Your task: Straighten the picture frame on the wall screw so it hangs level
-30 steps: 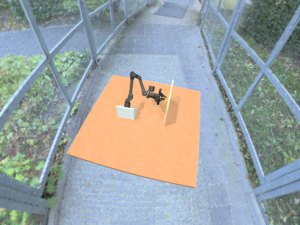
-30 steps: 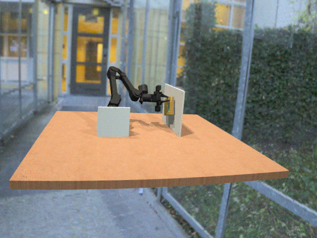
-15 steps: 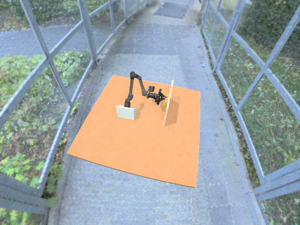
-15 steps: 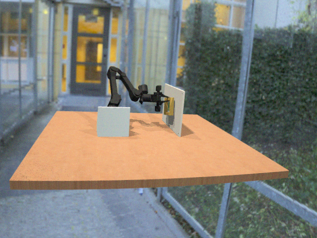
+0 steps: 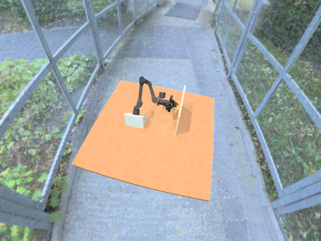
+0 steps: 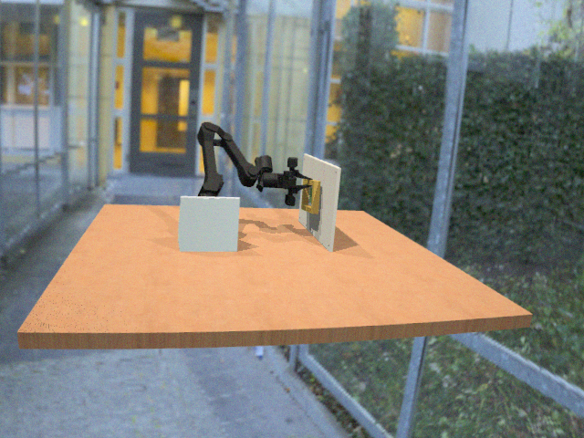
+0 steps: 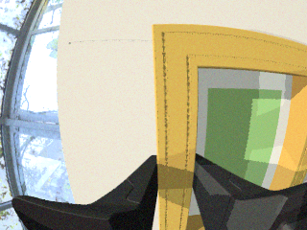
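The yellow picture frame (image 5: 176, 114) (image 6: 317, 198) (image 7: 175, 96) is in front of the pale upright wall panel (image 5: 182, 96) (image 6: 328, 192) (image 7: 110, 96). It surrounds a green, grey and orange picture. My gripper (image 5: 178, 104) (image 6: 311, 182) (image 7: 173, 160) is shut on the frame's left bar, below its upper left corner, with one finger outside the bar and one inside the opening. In the wrist view the left bar runs nearly upright and the top bar curves down to the right. The screw and notched strip are hidden, so I cannot tell whether they touch.
The panel stands on the orange table (image 5: 145, 155) (image 6: 283, 292). A pale box-shaped block (image 5: 135, 121) (image 6: 209, 226) stands by the arm's base. The panel's left edge shows in the wrist view, with bright background beyond it.
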`<act>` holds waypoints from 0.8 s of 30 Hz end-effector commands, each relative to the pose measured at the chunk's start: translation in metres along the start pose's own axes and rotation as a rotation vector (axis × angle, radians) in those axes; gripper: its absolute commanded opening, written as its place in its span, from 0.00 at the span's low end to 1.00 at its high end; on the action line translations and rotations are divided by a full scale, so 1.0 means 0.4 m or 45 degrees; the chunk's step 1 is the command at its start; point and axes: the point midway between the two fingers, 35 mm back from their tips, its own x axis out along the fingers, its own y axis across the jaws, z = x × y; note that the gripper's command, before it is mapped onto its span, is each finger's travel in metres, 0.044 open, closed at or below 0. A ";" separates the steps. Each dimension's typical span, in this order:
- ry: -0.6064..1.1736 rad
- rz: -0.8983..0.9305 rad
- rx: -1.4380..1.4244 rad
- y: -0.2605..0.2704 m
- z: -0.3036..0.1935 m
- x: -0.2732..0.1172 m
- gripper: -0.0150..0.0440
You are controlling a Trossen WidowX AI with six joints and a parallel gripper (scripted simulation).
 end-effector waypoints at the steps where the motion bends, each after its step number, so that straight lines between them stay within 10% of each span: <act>1: 0.003 0.001 0.038 0.000 0.000 0.000 0.25; 21: 0.004 0.002 0.158 -0.002 0.001 0.000 0.25; 24: 0.001 0.001 0.140 -0.001 0.001 0.000 0.39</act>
